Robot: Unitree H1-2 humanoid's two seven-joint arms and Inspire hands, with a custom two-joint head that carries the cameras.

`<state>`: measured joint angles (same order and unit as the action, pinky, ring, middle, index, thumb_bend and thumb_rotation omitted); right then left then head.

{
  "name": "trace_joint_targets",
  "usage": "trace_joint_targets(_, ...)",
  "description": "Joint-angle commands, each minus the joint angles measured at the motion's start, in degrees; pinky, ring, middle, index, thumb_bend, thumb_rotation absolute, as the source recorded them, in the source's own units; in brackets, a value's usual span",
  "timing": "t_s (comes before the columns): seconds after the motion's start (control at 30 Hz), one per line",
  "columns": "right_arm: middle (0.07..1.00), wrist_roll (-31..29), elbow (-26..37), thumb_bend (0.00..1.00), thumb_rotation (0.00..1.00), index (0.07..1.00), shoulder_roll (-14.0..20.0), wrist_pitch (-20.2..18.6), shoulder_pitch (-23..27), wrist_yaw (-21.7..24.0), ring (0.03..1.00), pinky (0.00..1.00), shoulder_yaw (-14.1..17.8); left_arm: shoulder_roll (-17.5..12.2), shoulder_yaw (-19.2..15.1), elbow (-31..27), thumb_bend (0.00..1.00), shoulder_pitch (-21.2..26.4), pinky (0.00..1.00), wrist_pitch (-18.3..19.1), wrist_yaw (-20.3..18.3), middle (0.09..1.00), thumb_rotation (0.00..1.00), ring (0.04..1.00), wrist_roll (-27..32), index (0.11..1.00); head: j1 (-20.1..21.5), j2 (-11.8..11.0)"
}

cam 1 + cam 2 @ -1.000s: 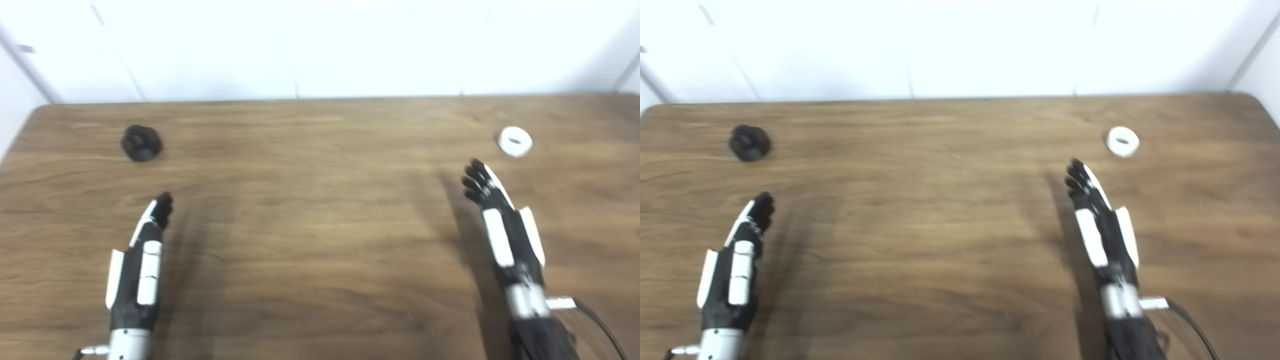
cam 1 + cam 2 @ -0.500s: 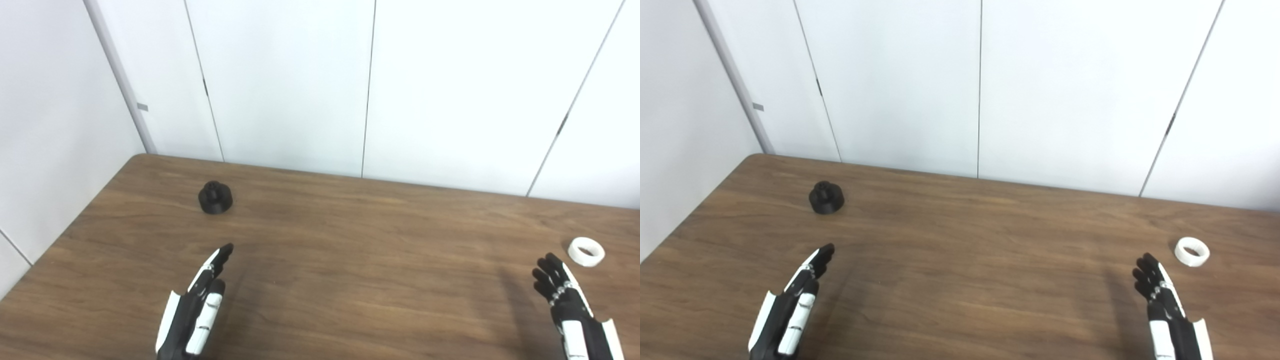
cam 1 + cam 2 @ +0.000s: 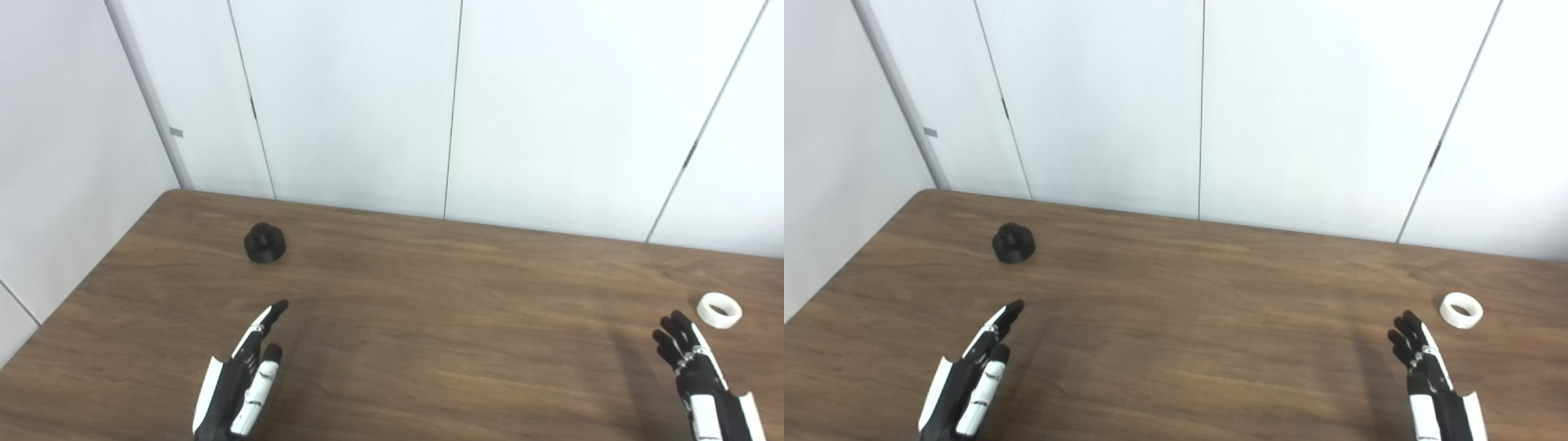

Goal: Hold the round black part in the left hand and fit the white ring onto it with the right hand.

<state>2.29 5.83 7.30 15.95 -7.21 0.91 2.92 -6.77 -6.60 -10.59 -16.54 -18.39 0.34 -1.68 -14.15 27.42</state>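
On the table (image 3: 429, 318), far left, sits the round black part (image 3: 264, 243); the white ring (image 3: 719, 310) lies right. Basically nothing's moved in half a second: left hand (image 3: 242, 383) and right hand (image 3: 698, 376) hover, fingers spread, empty. Grabbing hasn't started.

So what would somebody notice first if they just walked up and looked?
Probably the two black-and-white robot hands, the left robot hand and the right robot hand, both open and empty above the near side of the brown table. Then the round black part far left, and the white ring just beyond the right fingertips.
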Motion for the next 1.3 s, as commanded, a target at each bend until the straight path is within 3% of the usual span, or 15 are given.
trace_joint_targets(0.0,0.926,-0.3,-6.24,0.47,1.0,0.947,0.62,-0.02,-3.96,0.27,0.898,0.92,0.35,3.77,1.05,1.69,0.49,-1.6,1.0,1.89,1.42,0.939,0.69,0.978,0.12,0.904,0.11,0.15)
trace_joint_targets(0.13,0.92,0.1,-6.09,0.48,1.0,0.944,0.58,-0.15,-4.14,-0.05,0.893,0.9,0.62,2.89,0.49,-2.39,0.57,-1.48,0.97,5.34,2.44,0.932,0.48,0.954,-0.33,0.915,0.48,0.44)
trace_joint_targets(0.27,0.921,0.06,-6.11,0.51,1.0,0.947,0.78,0.14,-4.38,0.11,0.895,0.9,0.71,1.01,-0.76,-6.6,0.66,0.41,0.95,10.69,3.02,0.927,0.37,0.943,-0.9,0.918,0.77,0.67)
trace_joint_targets(0.37,0.921,-0.1,-6.18,0.51,1.0,0.946,0.78,0.36,-4.46,0.14,0.896,0.9,0.86,-0.66,-2.11,-9.68,0.69,2.79,0.93,15.9,3.58,0.924,0.33,0.938,-3.26,0.915,0.85,0.82)
trace_joint_targets(0.4,0.92,-0.27,-6.1,0.51,1.0,0.945,0.73,0.23,-4.52,0.17,0.896,0.9,0.92,-1.38,-2.76,-10.63,0.75,4.06,0.91,17.98,3.69,0.922,0.33,0.932,-3.99,0.904,0.82,0.94)
trace_joint_targets(0.63,0.913,0.31,-6.26,0.5,1.0,0.939,0.44,0.59,-4.4,-0.06,0.886,0.88,0.92,-5.78,-5.0,-13.4,0.89,11.61,0.99,27.68,3.17,0.949,0.29,0.982,-9.52,0.897,1.03,1.09)
trace_joint_targets(0.9,0.912,0.65,-6.64,0.52,1.0,0.935,0.24,0.86,-4.33,-0.15,0.882,0.88,0.71,-13.55,-4.47,-9.12,0.9,19.9,1.0,32.35,2.15,0.944,0.34,0.978,-17.72,0.901,1.13,1.17)
trace_joint_targets(1.27,0.91,1.89,-5.98,0.55,1.0,0.931,-0.03,0.79,-4.71,-0.42,0.878,0.87,0.38,-20.26,-2.81,7.18,0.89,31.75,0.92,32.58,3.01,0.941,0.35,0.963,-22.72,0.903,1.43,1.33)
